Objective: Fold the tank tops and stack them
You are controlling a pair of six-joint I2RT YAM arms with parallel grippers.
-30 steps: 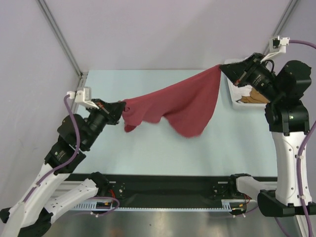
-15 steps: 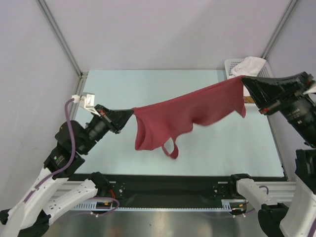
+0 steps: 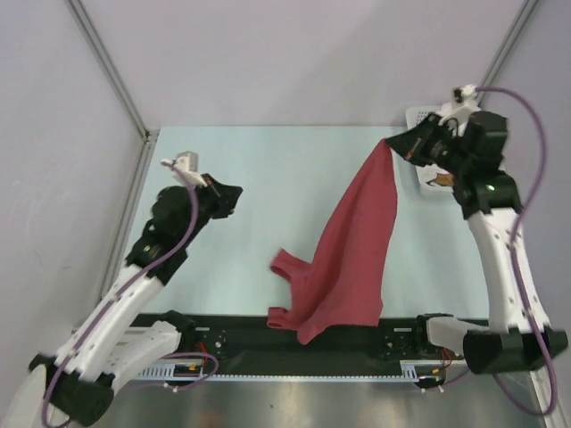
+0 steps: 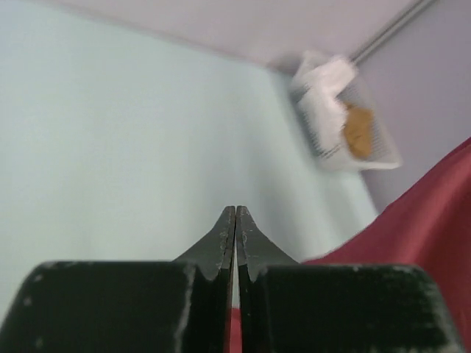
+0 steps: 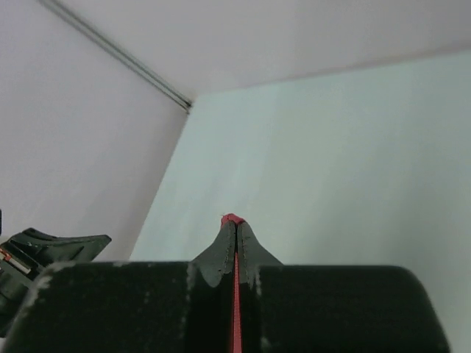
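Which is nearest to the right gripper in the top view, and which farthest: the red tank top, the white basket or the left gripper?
1. Red tank top: pinched in the right gripper, hanging down.
2. White basket: just behind it, far right corner.
3. Left gripper: far over on the left side.

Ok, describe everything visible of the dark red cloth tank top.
The dark red cloth tank top is soft, unfolded and rumpled. The right gripper pinches one end, holding it high; it hangs slanting down to the pale table, where its strap loops and lower end lie bunched at the near edge, overlapping the black rail.
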